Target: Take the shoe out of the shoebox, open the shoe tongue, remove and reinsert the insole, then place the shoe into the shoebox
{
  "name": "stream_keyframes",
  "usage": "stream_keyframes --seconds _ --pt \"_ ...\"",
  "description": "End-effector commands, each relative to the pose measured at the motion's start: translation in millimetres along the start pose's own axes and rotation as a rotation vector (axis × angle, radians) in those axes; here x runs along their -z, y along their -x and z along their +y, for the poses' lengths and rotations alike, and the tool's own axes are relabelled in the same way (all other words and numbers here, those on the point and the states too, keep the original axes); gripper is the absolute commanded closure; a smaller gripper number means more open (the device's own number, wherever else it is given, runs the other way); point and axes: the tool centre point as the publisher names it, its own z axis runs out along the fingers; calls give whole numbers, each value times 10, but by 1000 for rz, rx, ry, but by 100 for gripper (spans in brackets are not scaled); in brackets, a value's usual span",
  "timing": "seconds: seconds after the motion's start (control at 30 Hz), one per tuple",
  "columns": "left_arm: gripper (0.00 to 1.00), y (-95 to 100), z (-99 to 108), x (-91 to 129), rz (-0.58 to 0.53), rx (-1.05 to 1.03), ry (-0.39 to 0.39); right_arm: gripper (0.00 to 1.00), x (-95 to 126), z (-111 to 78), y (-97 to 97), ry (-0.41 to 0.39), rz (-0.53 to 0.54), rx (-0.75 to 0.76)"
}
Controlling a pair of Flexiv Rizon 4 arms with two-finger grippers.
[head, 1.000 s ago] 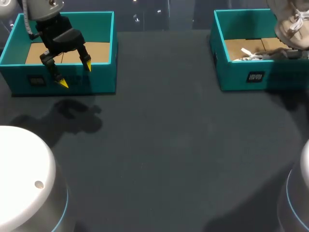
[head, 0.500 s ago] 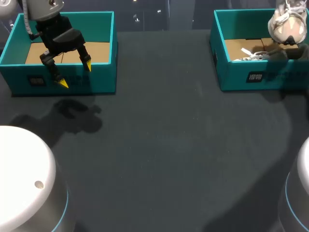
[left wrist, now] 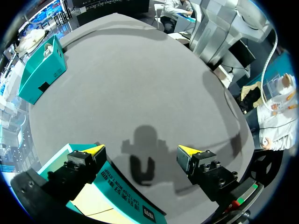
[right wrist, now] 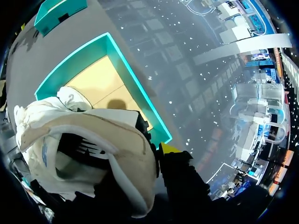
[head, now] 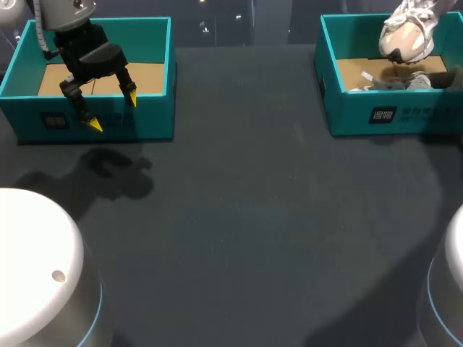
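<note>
Only your right wrist view shows the right gripper [right wrist: 156, 140] clamped on the shoe [right wrist: 88, 154], one fingertip [right wrist: 169, 148] outside its heel; the left gripper [left wrist: 141, 150] is spread wide.

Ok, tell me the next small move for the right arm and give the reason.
Probably move the shoe left and back over the right shoebox and level it above the empty back part to put it in. The right gripper holds it hanging above the box, and the back part of the box has room for it.
</note>
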Motion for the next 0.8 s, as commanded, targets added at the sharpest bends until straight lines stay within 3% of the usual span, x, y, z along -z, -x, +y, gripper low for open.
stream_keyframes --seconds 0.03,0.27,0.4,0.8 --pt "0 -4 2 3 1 0 2 100 0 -220 42 17 -6 -247" --pt "0 -4 2 3 1 0 2 100 -18 -466 32 -56 -63 -513" --pt "0 -4 2 3 1 0 2 100 -47 -518 3 -173 -104 -626" --pt "0 -4 2 3 1 0 2 100 -47 -518 3 -173 -104 -626"
